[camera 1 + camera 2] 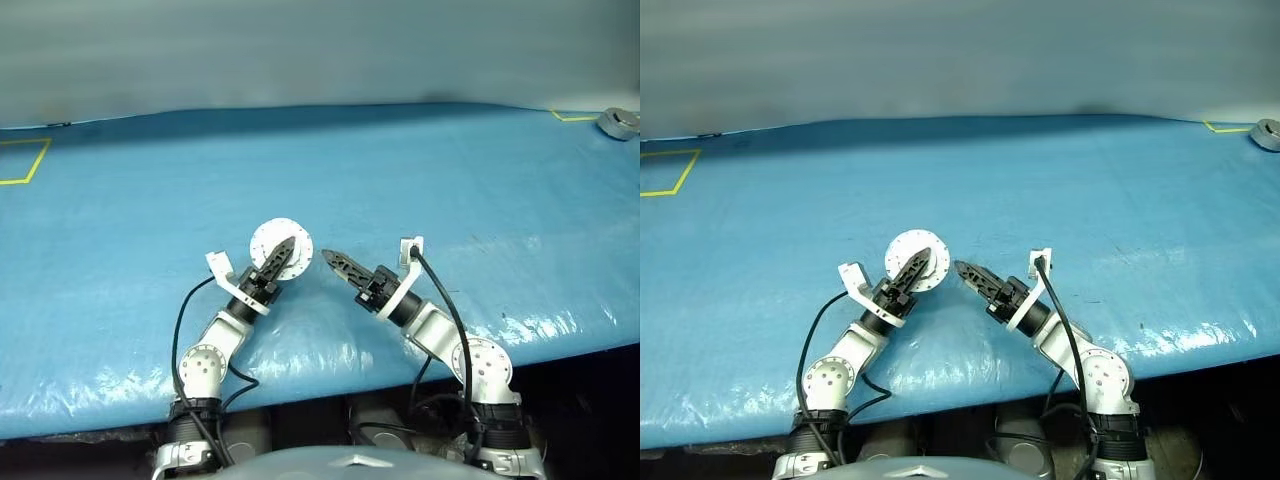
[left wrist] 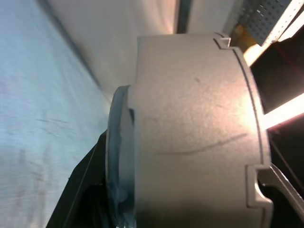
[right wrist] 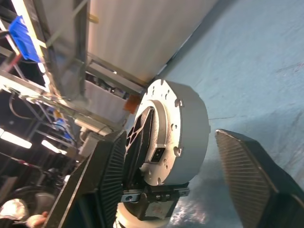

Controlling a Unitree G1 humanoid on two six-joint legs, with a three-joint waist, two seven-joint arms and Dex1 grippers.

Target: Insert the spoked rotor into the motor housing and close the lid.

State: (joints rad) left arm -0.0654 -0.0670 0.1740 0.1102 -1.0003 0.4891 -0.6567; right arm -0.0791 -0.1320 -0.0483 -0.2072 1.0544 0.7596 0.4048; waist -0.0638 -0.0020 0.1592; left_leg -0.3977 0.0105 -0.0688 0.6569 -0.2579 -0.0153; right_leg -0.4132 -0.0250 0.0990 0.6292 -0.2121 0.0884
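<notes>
the round grey metal motor housing (image 1: 279,243), a short thick puck with a smooth matte side wall and small notches at its rim, is held up off the blue plastic-covered tabletop (image 1: 450,180), turned on edge between the two arms. the right wrist view shows its flat end face (image 3: 164,128) with a raised ring, small holes and a dark recess; whether the rotor is already inside, and where the lid stands, cannot be told from these views.

judgement on handling: solid metal, so rigid and fairly heavy for its size; no risk of crushing, but the smooth curved wall would slip in a light pinch. a hold across the two flat faces, or squarely across the full width, looks safest; the notched rim gives some bite.

the left gripper (image 1: 276,258) has its jaws clamped on the housing, one black finger (image 1: 281,254) lying across the visible face. the right gripper (image 1: 338,264) is just beside the housing and apart from it, jaws spread and empty, the ribbed pad (image 3: 243,167) clear of the wall.

a second small grey round part (image 1: 618,123) lies at the far right corner of the tabletop, well apart.
</notes>
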